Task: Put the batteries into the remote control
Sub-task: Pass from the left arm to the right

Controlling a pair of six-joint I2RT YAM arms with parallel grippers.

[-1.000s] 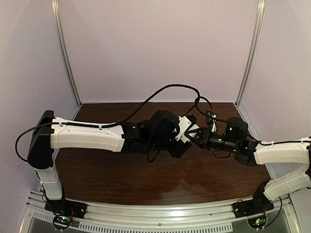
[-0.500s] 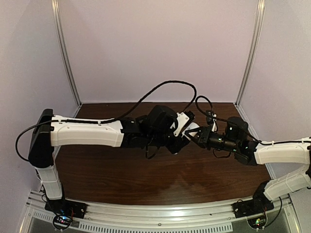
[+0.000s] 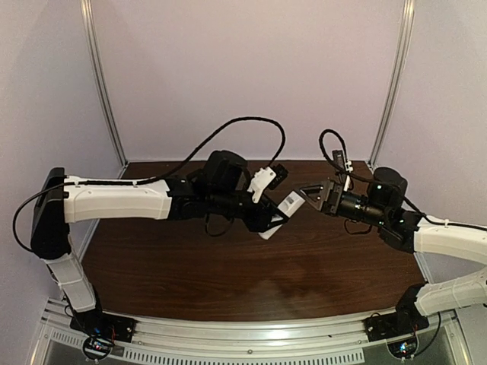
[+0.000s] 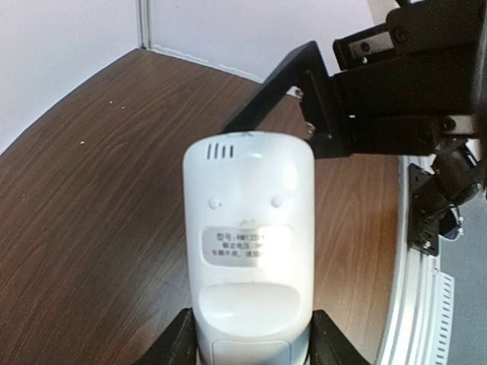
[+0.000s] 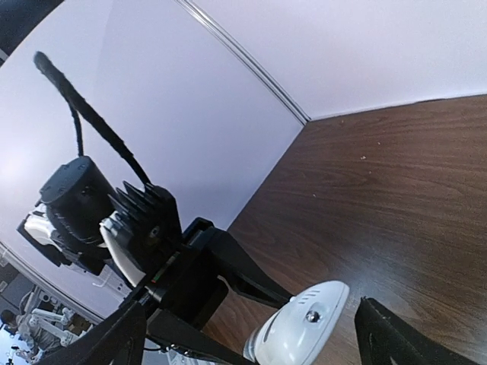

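- The left arm's black two-finger gripper [image 4: 251,346] is clamped on the slim white plastic remote control [image 4: 249,251], with one finger pressed to each long side near its lower end.
- The remote is held up off the dark brown wood-grain table [image 3: 190,274], above the middle of it and towards the back.
- In the overhead view it is tilted, its free end pointing up and across at the right arm.
- From the left wrist I see its plain back: four small slots at the rounded top, two little bumps below them, a grey printed label [image 4: 247,247], then a shallow scooped dip.
- I can't tell from here whether the battery recess is covered or uncovered.
- The right arm's black gripper [image 3: 306,194] has its fingers spread wide and is gripping nothing.
- Its own camera shows one finger at each lower corner, and the remote's rounded tip [image 5: 304,323] pokes up between them.
- That tip lies nearer the right-hand finger; whether the two touch, I can't make out.
- A thick black cable [image 3: 228,129] loops up over the left arm against the pale lilac back wall [image 3: 243,68].
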